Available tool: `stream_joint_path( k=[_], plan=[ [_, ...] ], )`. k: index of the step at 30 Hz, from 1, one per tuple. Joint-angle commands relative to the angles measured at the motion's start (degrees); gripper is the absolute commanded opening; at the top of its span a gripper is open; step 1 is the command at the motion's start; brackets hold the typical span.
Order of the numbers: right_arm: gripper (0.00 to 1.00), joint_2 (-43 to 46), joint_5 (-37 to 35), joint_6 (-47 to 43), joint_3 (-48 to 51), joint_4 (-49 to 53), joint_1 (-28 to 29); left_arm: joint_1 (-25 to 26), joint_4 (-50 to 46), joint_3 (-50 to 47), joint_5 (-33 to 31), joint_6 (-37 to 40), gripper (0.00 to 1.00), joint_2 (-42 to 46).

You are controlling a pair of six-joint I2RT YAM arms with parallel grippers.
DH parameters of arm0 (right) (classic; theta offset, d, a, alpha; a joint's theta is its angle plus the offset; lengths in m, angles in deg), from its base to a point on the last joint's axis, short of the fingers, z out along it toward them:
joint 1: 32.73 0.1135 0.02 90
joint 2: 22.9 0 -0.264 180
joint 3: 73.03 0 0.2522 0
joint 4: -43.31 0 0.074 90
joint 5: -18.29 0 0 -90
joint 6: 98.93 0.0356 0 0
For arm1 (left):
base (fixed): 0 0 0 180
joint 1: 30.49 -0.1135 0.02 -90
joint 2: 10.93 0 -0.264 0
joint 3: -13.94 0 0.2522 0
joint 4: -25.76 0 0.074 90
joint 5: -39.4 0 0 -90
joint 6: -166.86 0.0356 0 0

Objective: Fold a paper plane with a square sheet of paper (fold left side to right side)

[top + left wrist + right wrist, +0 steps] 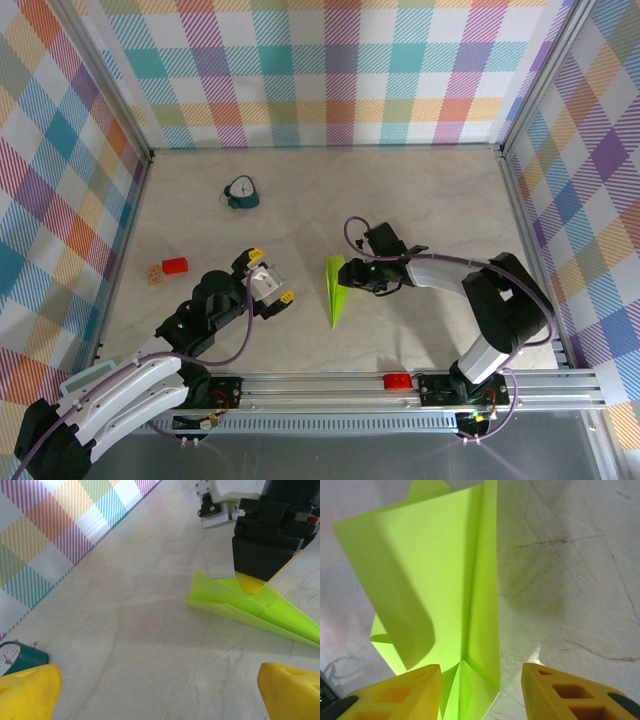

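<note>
My right gripper (352, 275), jaws parted, at the lime paper plane (335, 288) lying nearer the table's (420, 200) front edge, my left gripper (272, 277) spread wide just left of it.

The surface (430, 190) is pale beige, like stone, with thin brown veins. Three walls (320, 70) stand around it, covered in a pastel plaid of pink, teal, yellow, orange and purple stripes. Grey metal posts (110, 85) mark the back corners. A silver rail (320, 385) runs along the near edge. The light is soft and even.
</note>
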Motion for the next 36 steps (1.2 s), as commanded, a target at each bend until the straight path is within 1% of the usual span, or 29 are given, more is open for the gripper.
stream_joint_path(
  k=[1, 5, 9, 13, 15, 19, 24, 28, 32, 34, 36],
  plan=[
    [0.51, 3.46, -1.68, -0.51, 0.34, 2.29, -0.14, -0.65, 0.94, -0.92, 1.46, -0.39, 1.00, 0.41],
    [0.59, 7.58, -4.68, -0.69, 0.49, 5.68, -0.17, -0.66, 0.61, -0.83, 1.53, -0.35, 1.00, 1.08],
    [0.64, 12.53, -8.13, 0.08, 1.57, 8.43, -0.14, -0.65, 0.03, -0.74, 2.79, 0.50, 1.00, 1.62],
    [0.72, 17.61, -10.16, 1.34, 3.43, 9.66, -0.22, -0.65, -0.51, -0.74, 3.86, 0.96, 1.00, 1.89],
    [0.79, 19.73, -11.20, 2.23, 4.28, 9.95, -0.22, -0.65, -0.72, -0.65, 3.86, 1.17, 1.00, 1.73],
    [1.00, 25.05, -14.07, 5.29, 6.62, 10.50, -0.40, -0.65, -0.90, -0.65, 3.77, 1.64, 1.00, 1.64],
    [0.99, 30.99, -15.34, 8.15, 10.37, 8.26, -0.66, -0.60, -0.51, -0.87, 3.85, 1.69, 1.00, 1.72],
    [0.99, 34.63, -16.51, 14.77, 13.81, 5.71, -0.75, -0.64, -0.56, -0.83, 3.94, 1.75, 1.00, 1.72],
    [0.99, 35.29, -15.05, 17.51, 15.88, 4.12, -0.97, -0.59, -0.56, -0.82, 3.95, 1.91, 1.00, 1.64],
    [1.00, 34.74, -14.66, 17.31, 15.53, 5.35, -1.01, -0.61, -0.56, -0.83, 3.95, 1.93, 1.00, 1.63],
    [0.97, 33.13, -12.95, 15.18, 13.77, 7.89, -1.01, -0.65, -0.56, -0.83, 3.86, 1.93, 1.00, 1.70]
  ],
)
